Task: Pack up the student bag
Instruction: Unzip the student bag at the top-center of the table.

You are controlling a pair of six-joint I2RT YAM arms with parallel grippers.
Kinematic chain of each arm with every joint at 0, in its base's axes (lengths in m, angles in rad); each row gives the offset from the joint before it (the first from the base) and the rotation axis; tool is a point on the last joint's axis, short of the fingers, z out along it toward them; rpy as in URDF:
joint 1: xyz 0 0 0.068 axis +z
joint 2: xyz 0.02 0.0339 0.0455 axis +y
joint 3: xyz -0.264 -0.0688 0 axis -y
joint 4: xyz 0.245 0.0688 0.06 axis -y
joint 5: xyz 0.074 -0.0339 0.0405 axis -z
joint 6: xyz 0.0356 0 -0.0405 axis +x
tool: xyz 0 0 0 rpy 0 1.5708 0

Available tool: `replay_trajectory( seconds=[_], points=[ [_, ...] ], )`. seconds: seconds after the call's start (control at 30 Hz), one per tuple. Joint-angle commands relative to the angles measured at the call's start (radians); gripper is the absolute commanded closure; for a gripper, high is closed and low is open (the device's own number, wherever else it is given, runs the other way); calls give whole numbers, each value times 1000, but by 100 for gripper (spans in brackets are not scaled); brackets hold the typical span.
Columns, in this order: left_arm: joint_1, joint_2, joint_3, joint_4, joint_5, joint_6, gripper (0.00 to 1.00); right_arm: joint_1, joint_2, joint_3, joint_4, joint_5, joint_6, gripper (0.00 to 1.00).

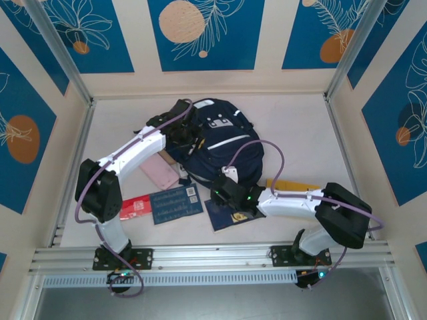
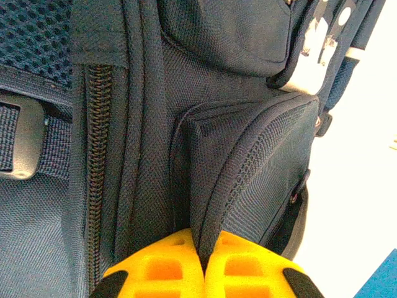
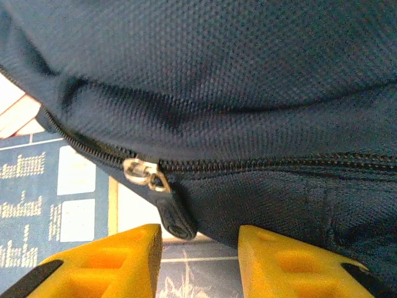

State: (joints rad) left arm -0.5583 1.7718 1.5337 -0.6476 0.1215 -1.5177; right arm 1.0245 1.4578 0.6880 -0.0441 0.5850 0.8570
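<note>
Student bag (image 1: pixel 223 150) in the middle of the table (image 1: pixel 300 133), front face up. From above, its long axis runs near-to-far, and the end with the white-grey patches (image 1: pixel 220 124) points at the far wall. The rounded dark end points back toward my bases.

My left gripper (image 1: pixel 181 135) is on the bag's left flank, up by the far end. The overhead view is too coarse to read the jaws. On the left wrist camera, my left gripper (image 2: pixel 203 251) has its yellow fingers (image 2: pixel 161 267) pressed together on a raised fold of navy fabric at a pocket edge. Beside it runs a closed zip (image 2: pixel 97 161), with a grey buckle (image 2: pixel 22 146) off at the edge.

My right gripper (image 1: pixel 224 191) sits at the bag's near end. The right wrist camera gives the detail: right gripper (image 3: pixel 200 241) partly open, holding nothing. A black zip pull (image 3: pixel 173 217) hangs from its metal slider (image 3: pixel 139 171), just above the gap and nearer the left finger; I can't tell whether it touches.

From above, a pink case (image 1: pixel 163 172) and a blue booklet (image 1: pixel 175 203) lie just left of the bag.
</note>
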Motion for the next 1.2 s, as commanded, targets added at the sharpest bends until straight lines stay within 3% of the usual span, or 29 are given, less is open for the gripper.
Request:
replay_trajectory(
  seconds=[0.0,0.4,0.8,1.17],
  points=[
    [20,2,39,25,-2,-137,100,-28,33,53,-4,-14,-32,65],
    [35,8,26,17,-9,-102,100,-44,49,76,-46,-42,-52,100],
    [111,50,49,-7,64,96,100,-106,-106,6,-117,-129,-151,100],
    [118,93,104,-29,142,232,100,-216,-149,32,-235,-246,-319,100]
  ],
)
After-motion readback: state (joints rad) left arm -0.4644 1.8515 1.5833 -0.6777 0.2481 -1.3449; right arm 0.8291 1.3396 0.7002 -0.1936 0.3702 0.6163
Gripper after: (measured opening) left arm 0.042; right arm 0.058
